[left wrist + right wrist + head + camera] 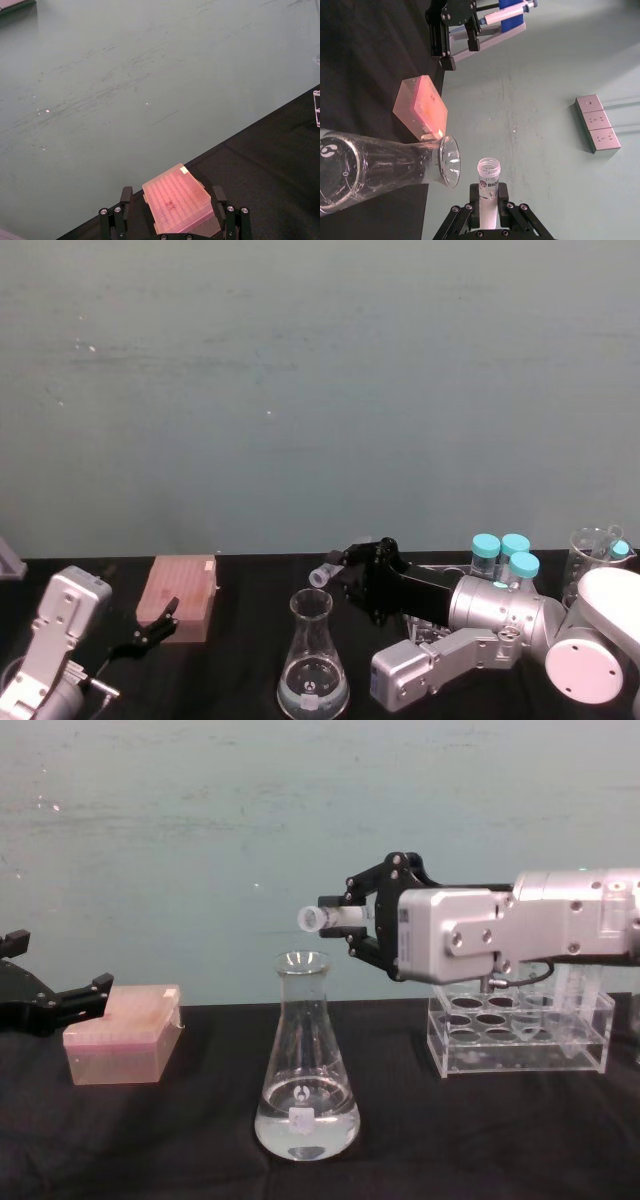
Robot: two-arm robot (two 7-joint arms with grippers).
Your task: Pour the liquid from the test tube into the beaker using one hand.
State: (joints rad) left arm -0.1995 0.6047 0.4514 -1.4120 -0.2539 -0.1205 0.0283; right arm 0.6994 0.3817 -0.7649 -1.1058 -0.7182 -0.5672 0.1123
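Note:
The beaker (304, 1050) is a clear conical flask standing mid-table with clear liquid (305, 1128) pooled in its base; it is also in the head view (313, 665) and the right wrist view (385, 165). My right gripper (358, 923) is shut on the test tube (325, 917), held about level, its open mouth just above and slightly right of the flask's mouth. The wrist camera looks along the test tube (488, 179) in the right gripper (488, 206). I cannot tell whether liquid is left inside it. My left gripper (155, 628) rests open by a pink box.
A pink tip box (125, 1032) lies at the left, between the left gripper's (172, 212) fingers but untouched. A clear acrylic rack (520, 1030) stands at the right, under the right arm. Teal-capped tubes (505, 555) and a glass vessel (592, 558) stand far right.

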